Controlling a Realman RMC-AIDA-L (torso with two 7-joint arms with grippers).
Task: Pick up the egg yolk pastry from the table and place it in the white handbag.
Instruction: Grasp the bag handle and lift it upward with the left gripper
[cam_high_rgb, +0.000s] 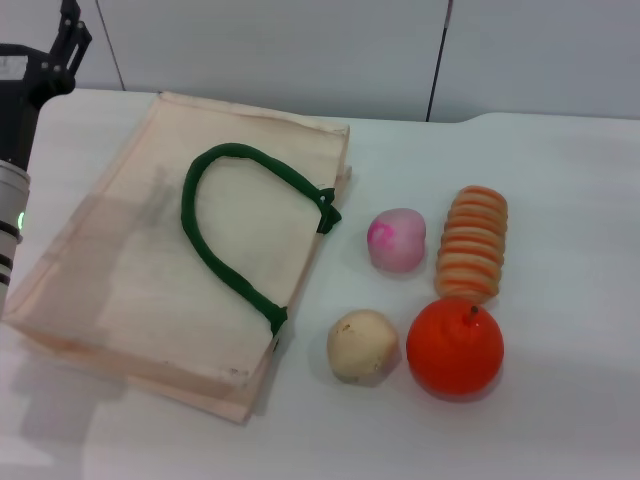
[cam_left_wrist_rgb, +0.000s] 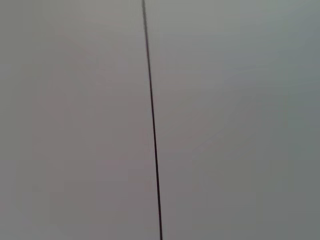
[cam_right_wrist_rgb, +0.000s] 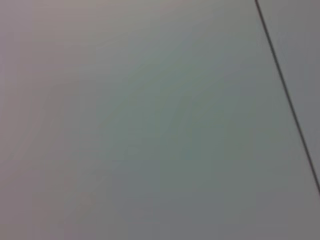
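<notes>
Lying flat on the white table (cam_high_rgb: 560, 160), the white handbag (cam_high_rgb: 120, 290) takes up most of the left half of the head view, its mouth edge turned toward the food and its dark green rope handle (cam_high_rgb: 225, 235) arched over the cream fabric, both ends fixed by green tabs near that edge. The left arm (cam_high_rgb: 15, 150) stands at the far left border, beside the bag's outer side, with the left gripper (cam_high_rgb: 62, 45) raised near the top corner, well apart from every item; whether its fingers are spread or closed I cannot tell. The right gripper appears in no view. Both wrist views show only a plain grey panel crossed by one thin dark seam.

To the right of the bag sit four foods in a loose cluster. The orange fruit (cam_high_rgb: 455, 347) is nearest the front edge on the right. Behind it, touching or almost touching it, lies the ridged orange-striped long pastry (cam_high_rgb: 473, 243), running front to back. The egg yolk pastry (cam_high_rgb: 362, 346) rests on the table just left of the orange, near the bag's front corner but apart from it. The pink-and-white bun (cam_high_rgb: 397, 239) sits behind it, just left of the long pastry
</notes>
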